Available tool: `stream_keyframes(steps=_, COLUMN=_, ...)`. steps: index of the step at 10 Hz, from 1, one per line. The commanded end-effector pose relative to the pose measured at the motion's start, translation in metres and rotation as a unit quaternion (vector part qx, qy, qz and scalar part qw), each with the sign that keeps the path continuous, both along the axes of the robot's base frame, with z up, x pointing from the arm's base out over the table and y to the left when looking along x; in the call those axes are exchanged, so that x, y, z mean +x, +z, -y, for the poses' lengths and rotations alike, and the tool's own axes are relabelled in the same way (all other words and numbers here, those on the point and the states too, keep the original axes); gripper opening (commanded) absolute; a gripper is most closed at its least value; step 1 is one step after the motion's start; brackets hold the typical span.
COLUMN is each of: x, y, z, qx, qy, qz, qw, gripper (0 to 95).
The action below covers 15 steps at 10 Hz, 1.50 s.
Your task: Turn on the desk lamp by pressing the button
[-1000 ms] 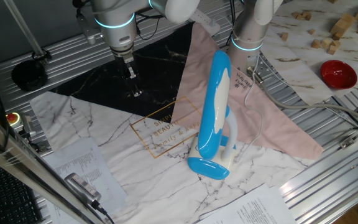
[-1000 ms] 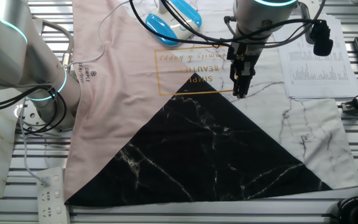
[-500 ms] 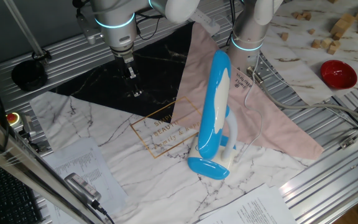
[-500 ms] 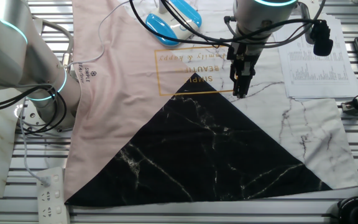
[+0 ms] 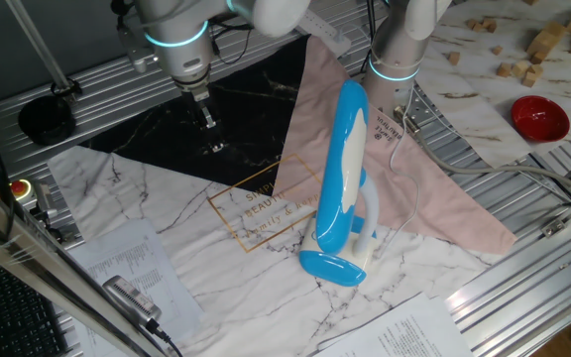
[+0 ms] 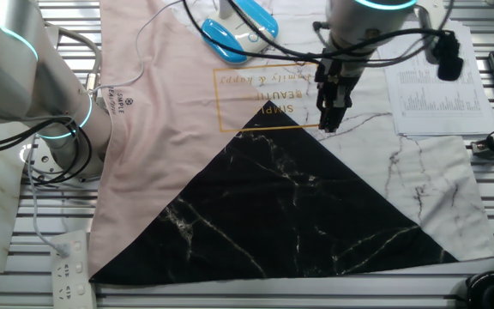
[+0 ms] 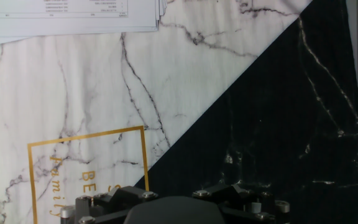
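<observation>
Gripper in the upper left of one fixed view, pointing straight down, hanging above the seam where the black marble panel meets the white mat; same spot just right of upper centre in the other fixed view. Fingertips not separable in either fixed view, and only the hand's housing visible at the bottom edge of the hand view, so cannot tell whether released or clenched; nothing seen held. Below the hand, in the hand view, only white marble, black marble, a gold frame with lettering and papers at top left, no lamp. Lamp at centre right of one fixed view, well apart from the gripper, blue base at lower centre on the white mat, long head reaching up over the pink cloth; in the other fixed view, only part of it at the top edge. Button not distinguishable. Likely step: approach, barely begun. Next move probably calling for travel across the mat to the lamp, then a descent onto the button, wherever found. Red bowl far right, irrelevant.
</observation>
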<state>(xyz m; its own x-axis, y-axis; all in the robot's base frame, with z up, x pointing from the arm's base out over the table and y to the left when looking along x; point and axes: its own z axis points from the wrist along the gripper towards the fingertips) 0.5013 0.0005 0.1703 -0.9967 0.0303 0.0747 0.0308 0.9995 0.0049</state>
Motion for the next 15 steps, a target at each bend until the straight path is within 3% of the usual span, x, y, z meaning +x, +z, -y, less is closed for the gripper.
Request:
stream_keyframes(steps=1, x=-0.0013, y=-0.0002, z=0.0006, qx=-0.002, qy=-0.006, qz=0.001, qw=1.0000, gripper=0.0)
stream_keyframes(steps=4, x=-0.0018, y=0.0005, z=0.0012, qx=-0.001, qy=-0.008, qz=-0.011, qw=0.9999, gripper=0.0)
stream_keyframes(steps=15, x=-0.0020, y=0.0007, z=0.0014, qx=-0.003, qy=-0.007, qz=-0.011, qw=0.9999, gripper=0.0)
